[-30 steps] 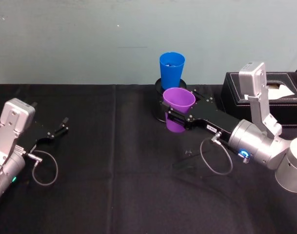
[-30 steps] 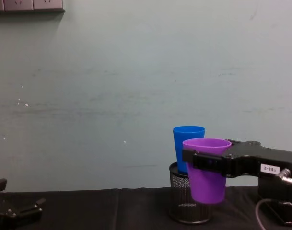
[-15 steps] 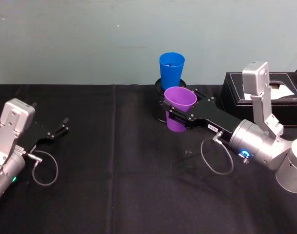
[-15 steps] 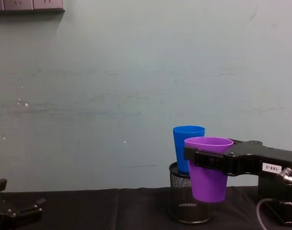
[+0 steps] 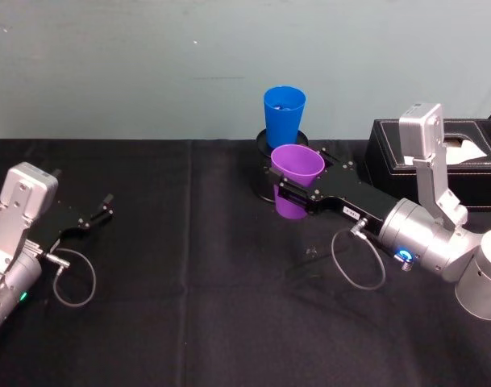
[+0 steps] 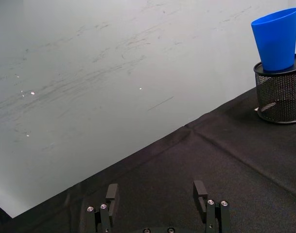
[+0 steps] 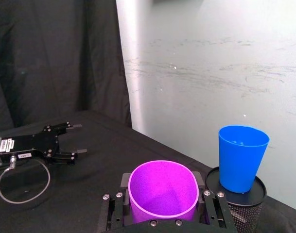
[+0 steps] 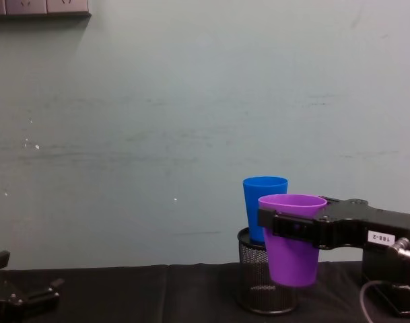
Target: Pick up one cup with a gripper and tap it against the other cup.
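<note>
**Purple cup clamped in right gripper, held just in front of the holder**

- The right gripper (image 5: 287, 192) is closed on the purple cup (image 5: 296, 165), one finger on each side of its wall, a little below the rim. The right wrist view shows it clearly: the cup (image 7: 161, 189) sits between the two fingers (image 7: 126, 180) with its mouth up.
- In the chest view the purple cup (image 8: 292, 259) is upright and off the table (image 5: 189, 306). Its base hangs in front of the lower half of the mesh holder (image 8: 255, 286).
- The blue cup (image 5: 284, 113) stands upright on top of the holder (image 5: 263, 173), mouth up. Its rim is higher than the purple rim.
- The purple cup is on the robot's side of the holder and slightly to its right. Its rim is about level with the upper half of the blue cup (image 8: 264, 205).
- The right wrist view shows a gap between the purple rim and the blue cup (image 7: 241, 158), so the cups are not touching.
- Whether the purple cup touches the holder cannot be told.
- The left gripper (image 5: 106, 207) is held low over the table, well to the left of the holder, with its fingers apart and nothing between them.
- A black box (image 5: 463, 161) sits to the right of the holder, behind the right arm.
</note>
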`<state>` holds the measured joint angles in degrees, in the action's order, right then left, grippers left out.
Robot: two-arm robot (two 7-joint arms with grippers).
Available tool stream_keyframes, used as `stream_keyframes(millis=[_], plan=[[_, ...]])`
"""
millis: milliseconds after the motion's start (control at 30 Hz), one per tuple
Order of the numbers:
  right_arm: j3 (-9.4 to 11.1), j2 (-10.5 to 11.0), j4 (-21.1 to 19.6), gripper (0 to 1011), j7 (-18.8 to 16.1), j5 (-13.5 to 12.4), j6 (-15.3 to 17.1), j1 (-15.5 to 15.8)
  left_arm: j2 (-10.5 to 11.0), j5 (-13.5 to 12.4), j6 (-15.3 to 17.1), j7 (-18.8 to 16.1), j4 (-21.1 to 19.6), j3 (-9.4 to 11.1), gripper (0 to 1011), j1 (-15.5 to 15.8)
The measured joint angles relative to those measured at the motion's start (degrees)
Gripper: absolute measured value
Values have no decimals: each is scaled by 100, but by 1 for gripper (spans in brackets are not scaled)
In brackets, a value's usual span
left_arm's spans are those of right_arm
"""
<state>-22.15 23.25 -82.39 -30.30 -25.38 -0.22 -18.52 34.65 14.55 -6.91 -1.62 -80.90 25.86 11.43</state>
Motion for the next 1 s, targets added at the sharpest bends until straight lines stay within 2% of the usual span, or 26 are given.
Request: stream_keyframes(millis=[1000], plan=[[0, 0, 0, 735, -3, 11, 1, 0, 0, 0, 0, 0, 0, 0, 1000, 0]])
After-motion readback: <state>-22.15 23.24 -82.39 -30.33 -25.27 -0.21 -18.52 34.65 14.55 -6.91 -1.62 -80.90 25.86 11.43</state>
